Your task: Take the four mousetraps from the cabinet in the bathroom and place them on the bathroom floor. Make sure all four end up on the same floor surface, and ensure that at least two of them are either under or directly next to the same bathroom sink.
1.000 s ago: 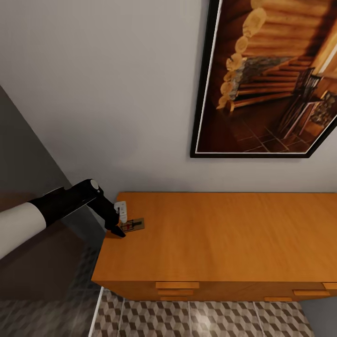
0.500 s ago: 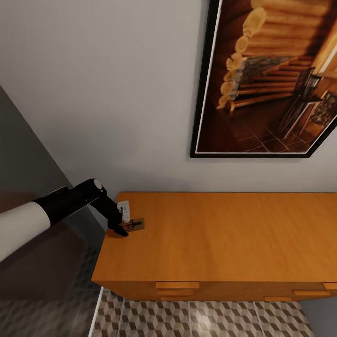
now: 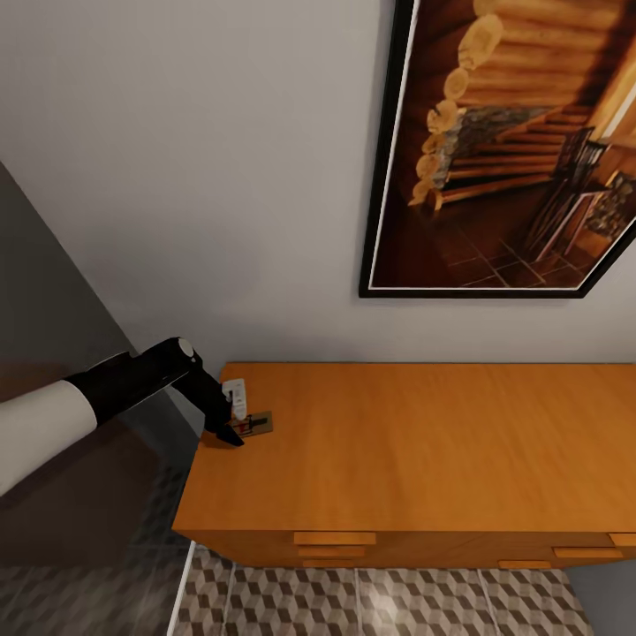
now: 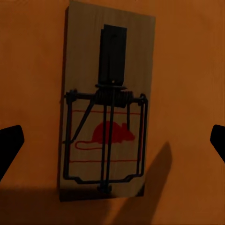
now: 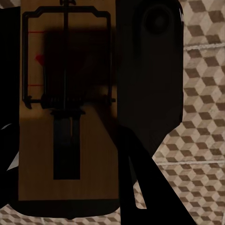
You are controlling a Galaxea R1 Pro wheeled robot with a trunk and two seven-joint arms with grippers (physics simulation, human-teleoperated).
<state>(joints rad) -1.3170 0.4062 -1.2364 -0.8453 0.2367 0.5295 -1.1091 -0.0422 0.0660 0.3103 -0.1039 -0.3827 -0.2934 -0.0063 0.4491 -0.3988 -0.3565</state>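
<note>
One mousetrap [image 3: 257, 425], a small wooden slab with a dark wire spring and a red mouse print, lies flat at the back left corner of the cabinet [image 3: 424, 450] top. My left gripper [image 3: 233, 434] hangs right over it, open. In the left wrist view the mousetrap [image 4: 105, 108] lies between the two spread fingertips [image 4: 9, 145], which do not touch it. My right gripper [image 5: 70, 117] is shut on another mousetrap [image 5: 65, 140], held above the bathroom floor [image 5: 201, 56]. The sink is out of view.
A dark-framed picture [image 3: 512, 150] of a log interior hangs on the wall above the cabinet. A dark glass panel [image 3: 62, 495] stands left of the cabinet. Cube-patterned floor tiles [image 3: 380, 601] run along the cabinet's front, below its drawer handles [image 3: 334, 537].
My left gripper has edged slightly to the right, closer over the mousetrap on the cabinet top. The mousetrap has not moved.
</note>
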